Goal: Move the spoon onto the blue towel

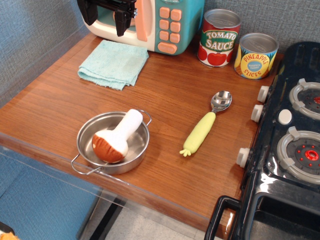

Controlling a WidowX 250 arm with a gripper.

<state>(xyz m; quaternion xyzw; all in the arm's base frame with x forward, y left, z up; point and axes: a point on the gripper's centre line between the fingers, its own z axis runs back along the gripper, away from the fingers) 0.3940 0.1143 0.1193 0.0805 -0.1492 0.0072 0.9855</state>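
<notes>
The spoon (206, 122) lies flat on the wooden table, right of centre, its silver bowl pointing to the back and its pale yellow-green handle to the front. The blue towel (113, 63) lies folded at the back left, in front of the toy microwave. My gripper (106, 20) is at the top left edge of the view, black, above and behind the towel and in front of the microwave. Only its lower part shows. Its fingers hang apart with nothing between them. It is far from the spoon.
A steel pan (95, 155) at front left holds a plush mushroom (116, 138). A teal toy microwave (165, 22) stands at the back. A tomato sauce can (218, 37) and a pineapple can (255, 55) stand at back right. A black toy stove (287, 150) fills the right side.
</notes>
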